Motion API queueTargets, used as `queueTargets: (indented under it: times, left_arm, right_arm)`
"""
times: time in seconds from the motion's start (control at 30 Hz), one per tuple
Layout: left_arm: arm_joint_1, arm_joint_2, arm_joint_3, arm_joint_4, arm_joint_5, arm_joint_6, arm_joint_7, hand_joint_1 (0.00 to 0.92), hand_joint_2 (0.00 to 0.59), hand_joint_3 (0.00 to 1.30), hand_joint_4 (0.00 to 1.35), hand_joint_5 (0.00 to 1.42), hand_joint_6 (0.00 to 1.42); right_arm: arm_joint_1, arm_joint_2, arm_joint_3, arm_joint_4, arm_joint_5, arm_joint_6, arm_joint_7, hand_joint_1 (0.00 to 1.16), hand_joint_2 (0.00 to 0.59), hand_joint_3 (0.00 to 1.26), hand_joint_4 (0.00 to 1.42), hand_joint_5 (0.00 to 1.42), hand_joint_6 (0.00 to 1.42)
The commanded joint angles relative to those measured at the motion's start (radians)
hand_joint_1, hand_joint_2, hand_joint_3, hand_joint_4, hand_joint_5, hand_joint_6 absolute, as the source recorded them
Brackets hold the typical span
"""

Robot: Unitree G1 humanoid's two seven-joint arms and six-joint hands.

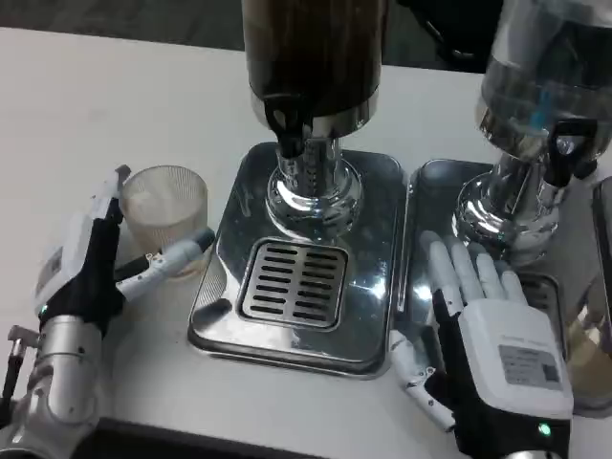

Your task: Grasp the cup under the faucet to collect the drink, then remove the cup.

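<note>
A clear ribbed cup stands on the white table, left of the silver drip tray and away from the faucet of the dark drink dispenser. My left hand is beside the cup, with one finger behind its left rim and the thumb against its front right wall, but the fingers are open, not closed around it. My right hand hovers with fingers spread over the second tray's edge, holding nothing. The drain grate under the faucet is bare.
A second dispenser with a clear tank stands at the right on its own tray. A glass object sits at the far right edge. The table's front edge runs close under both forearms.
</note>
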Motion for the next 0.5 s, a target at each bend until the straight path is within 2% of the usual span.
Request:
queueTargets:
  times: [0.03,0.2,0.23,0.3,0.47,0.5]
  left_arm:
    - [-0.022,-0.015,-0.014,0.016,0.004,0.003,0.003,0.361,0.042,0.0,0.0,0.04,0.03]
    - [-0.017,-0.023,-0.019,0.022,0.0,0.008,0.005,0.435,0.052,0.0,0.0,0.13,0.12]
    - [-0.015,-0.024,-0.019,0.023,-0.002,0.008,0.006,0.456,0.054,0.0,0.02,0.21,0.19]
    - [-0.015,-0.025,-0.018,0.025,-0.004,0.009,0.002,0.485,0.052,0.0,0.06,0.27,0.28]
    - [-0.024,-0.025,-0.021,0.027,-0.011,0.009,-0.007,0.491,0.052,0.01,0.16,0.28,0.31]
    - [-0.026,-0.026,-0.02,0.028,-0.014,0.009,-0.013,0.496,0.049,0.09,0.27,0.34,0.47]
  right_arm:
    - [0.012,0.004,0.007,-0.02,-0.015,0.015,0.013,0.0,0.502,0.0,0.0,0.0,0.0]
    - [0.027,0.007,0.003,-0.031,-0.01,0.026,0.014,0.0,0.503,0.0,0.0,0.0,0.0]
    - [0.027,0.009,0.005,-0.032,-0.01,0.028,0.013,0.0,0.503,0.0,0.0,0.0,0.0]
    - [0.028,0.012,0.007,-0.033,-0.011,0.031,0.013,0.0,0.503,0.0,0.0,0.0,0.0]
    - [0.032,0.015,0.007,-0.035,-0.005,0.033,0.013,0.0,0.503,0.0,0.0,0.0,0.0]
    - [0.033,0.017,0.006,-0.035,-0.005,0.034,0.013,0.0,0.503,0.0,0.0,0.0,0.0]
